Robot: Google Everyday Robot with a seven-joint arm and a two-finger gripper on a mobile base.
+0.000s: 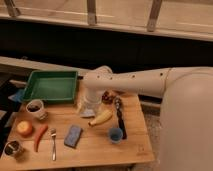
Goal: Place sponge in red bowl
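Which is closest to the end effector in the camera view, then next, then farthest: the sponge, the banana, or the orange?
The end effector hangs by the green tray's right front corner.
1. Banana, just right of it.
2. Sponge, toward the front.
3. Orange, far left.

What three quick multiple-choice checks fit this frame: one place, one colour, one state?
1. Where is the gripper? A raised high, clear of everything B low between the tray and the banana C at the near left corner
2. What colour is the tray? A red B green C white
3. State of the sponge? A held B standing on edge C lying flat on the table, untouched
Key: 1 B, the arm ends there; 2 B, green walls; 3 C, it lies alone between fork and blue cup.
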